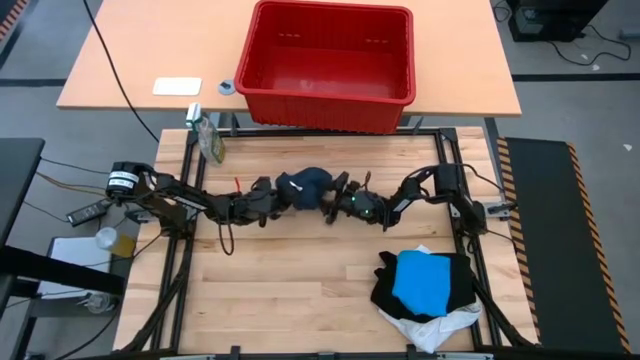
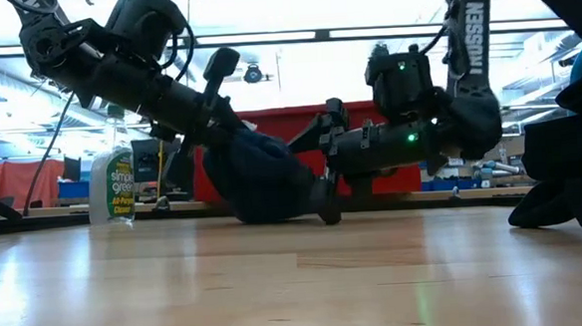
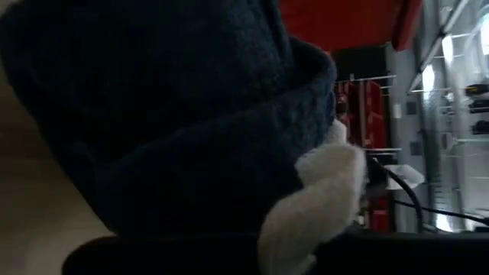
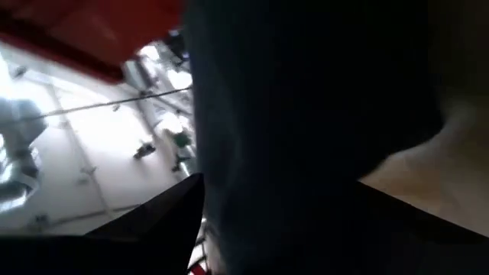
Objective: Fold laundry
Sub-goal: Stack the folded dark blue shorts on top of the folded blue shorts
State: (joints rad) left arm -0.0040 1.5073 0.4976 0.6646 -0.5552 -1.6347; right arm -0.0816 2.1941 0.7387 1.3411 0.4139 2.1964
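Left gripper point(image 1: 284, 195) jaws clenched on the dark navy garment point(image 1: 305, 186) bunched mid-bench; right gripper point(image 1: 330, 200) jaws spread wide, pressed against the same garment's other side.

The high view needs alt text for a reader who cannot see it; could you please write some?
Seen from above, the left gripper and the right gripper meet from either side at a bunched dark navy garment mid-table. A pile of black, bright blue and white clothes lies by the right arm's side, and a red plastic basket stands on the table beyond.
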